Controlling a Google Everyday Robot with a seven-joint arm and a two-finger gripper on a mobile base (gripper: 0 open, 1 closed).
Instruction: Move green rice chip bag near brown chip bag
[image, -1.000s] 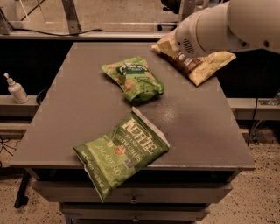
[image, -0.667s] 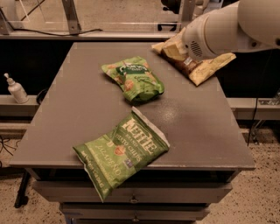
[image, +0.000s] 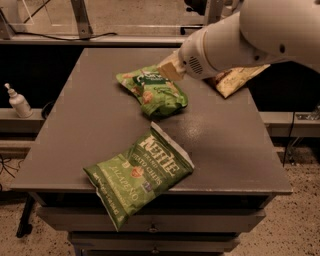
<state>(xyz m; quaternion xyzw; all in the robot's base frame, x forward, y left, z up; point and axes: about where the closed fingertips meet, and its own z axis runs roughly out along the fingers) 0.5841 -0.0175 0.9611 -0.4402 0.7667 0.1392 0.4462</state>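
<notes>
The green rice chip bag (image: 154, 91) lies crumpled on the grey table (image: 75, 130), at the middle back. My gripper (image: 170, 70) is at the end of the white arm (image: 250, 35) that reaches in from the upper right. It sits right over the bag's upper right edge. The brown chip bag (image: 236, 79) lies at the table's back right. The arm hides most of it, and only its tan-yellow lower part shows.
A larger green Kettle jalapeño chip bag (image: 137, 172) lies at the table's front edge and hangs slightly over it. A white pump bottle (image: 19, 102) stands on a shelf to the left, off the table. A drawer front runs below the table top.
The arm has swung left and down from over the brown chip bag to the green rice chip bag's upper right edge, now covering most of the brown bag. The bags have not moved.
</notes>
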